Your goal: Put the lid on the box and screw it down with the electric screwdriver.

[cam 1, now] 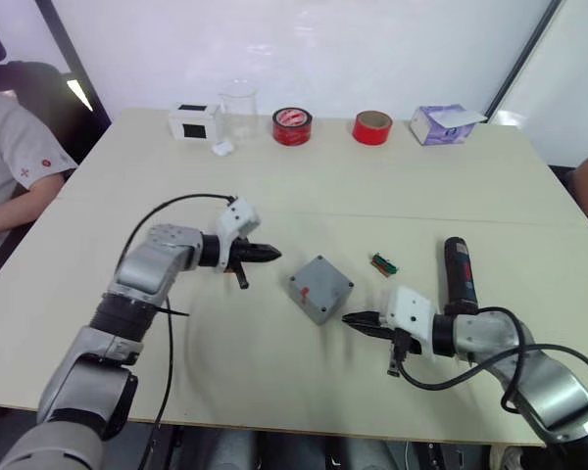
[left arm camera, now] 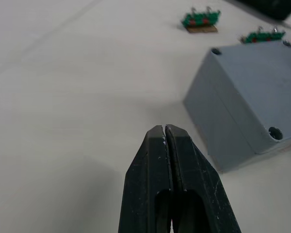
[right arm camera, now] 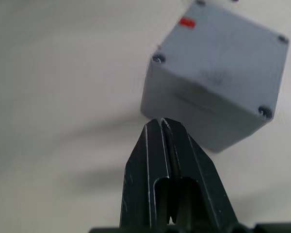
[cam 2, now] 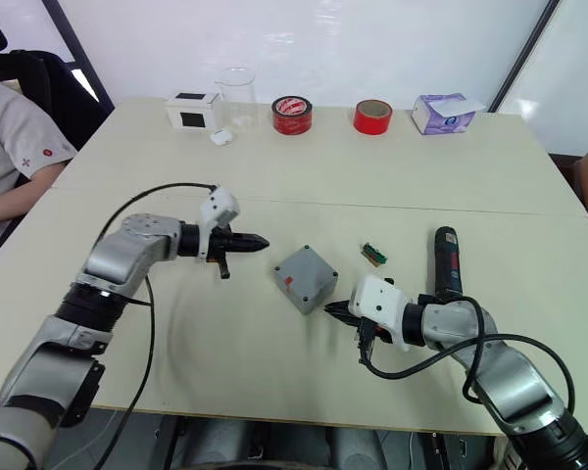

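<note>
Looking at it, the lid (right arm camera: 223,53) already sits on the box (cam 1: 320,288) mid-tabletop, so the electric screwdriver (cam 1: 459,275) is next: lying near the right edge, long axis running front to back, just beside the right gripper (cam 1: 354,319). Left gripper (cam 1: 270,254) is well away; both pinched together, holding nothing.

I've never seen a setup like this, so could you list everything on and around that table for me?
box with lid: one, grey, lid already on, table centre.
electric screwdriver: one, black, lying near the right arm.
green strips: two, by the box.
tape rolls: two, red, far edge.
tissue box: one, purple, far right.
white box: one, black square, far left.
beaker: one, clear, beside it.
people: two, one seated left, one partly visible at the right edge.
left end effector: shut, empty.
right end effector: shut, empty.
</note>
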`<action>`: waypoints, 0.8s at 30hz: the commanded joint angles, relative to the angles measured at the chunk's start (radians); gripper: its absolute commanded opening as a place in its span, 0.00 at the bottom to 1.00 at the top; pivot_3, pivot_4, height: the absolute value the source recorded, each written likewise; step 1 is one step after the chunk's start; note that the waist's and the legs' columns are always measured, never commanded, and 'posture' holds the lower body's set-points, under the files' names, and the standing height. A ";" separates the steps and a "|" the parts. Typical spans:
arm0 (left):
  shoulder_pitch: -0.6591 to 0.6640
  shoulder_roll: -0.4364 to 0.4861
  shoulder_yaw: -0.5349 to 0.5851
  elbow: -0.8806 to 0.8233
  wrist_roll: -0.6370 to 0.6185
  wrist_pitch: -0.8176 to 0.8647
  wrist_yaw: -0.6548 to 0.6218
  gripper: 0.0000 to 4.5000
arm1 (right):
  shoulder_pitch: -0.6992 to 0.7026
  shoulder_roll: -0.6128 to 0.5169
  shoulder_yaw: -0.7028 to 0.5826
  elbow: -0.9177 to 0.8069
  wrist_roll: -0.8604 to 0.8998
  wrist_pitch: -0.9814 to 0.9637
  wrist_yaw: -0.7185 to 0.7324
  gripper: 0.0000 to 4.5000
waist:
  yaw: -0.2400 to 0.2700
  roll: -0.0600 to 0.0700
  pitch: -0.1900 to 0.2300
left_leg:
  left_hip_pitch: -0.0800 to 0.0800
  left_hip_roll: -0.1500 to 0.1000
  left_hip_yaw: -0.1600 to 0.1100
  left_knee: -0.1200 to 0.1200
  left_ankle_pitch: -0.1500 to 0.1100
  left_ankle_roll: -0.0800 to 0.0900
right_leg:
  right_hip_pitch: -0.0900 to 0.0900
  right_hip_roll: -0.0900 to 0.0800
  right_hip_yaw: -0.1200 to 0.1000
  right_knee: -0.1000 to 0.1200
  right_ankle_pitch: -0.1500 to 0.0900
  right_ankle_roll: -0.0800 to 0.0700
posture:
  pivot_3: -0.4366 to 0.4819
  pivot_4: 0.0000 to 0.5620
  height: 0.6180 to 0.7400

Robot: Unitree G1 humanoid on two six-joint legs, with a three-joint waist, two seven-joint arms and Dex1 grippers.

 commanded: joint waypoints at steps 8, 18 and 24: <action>0.063 -0.019 -0.068 -0.205 0.012 0.047 -0.035 0.00 | -0.070 0.025 0.000 0.077 -0.072 -0.003 -0.014 0.00 | 0.001 0.000 0.000 | 0.000 0.001 0.000 0.000 0.000 0.000 | 0.000 0.000 0.000 0.001 0.000 0.000 | 0.48 0.27 1.00; 0.137 -0.027 -0.116 -0.379 0.001 0.132 -0.025 0.00 | -0.098 0.006 -0.043 0.076 -0.036 0.049 0.050 0.00 | 0.002 0.000 0.000 | 0.000 0.002 -0.001 0.000 0.000 0.000 | 0.000 0.000 0.000 0.001 0.000 0.000 | 0.48 0.27 1.00; 0.140 -0.035 -0.115 -0.365 0.017 0.125 -0.004 0.00 | -0.088 0.005 -0.039 0.044 -0.029 0.087 0.075 0.00 | 0.002 0.000 0.000 | 0.000 0.002 -0.001 0.000 0.000 0.000 | 0.000 0.000 0.000 0.001 0.000 0.000 | 0.48 0.27 1.00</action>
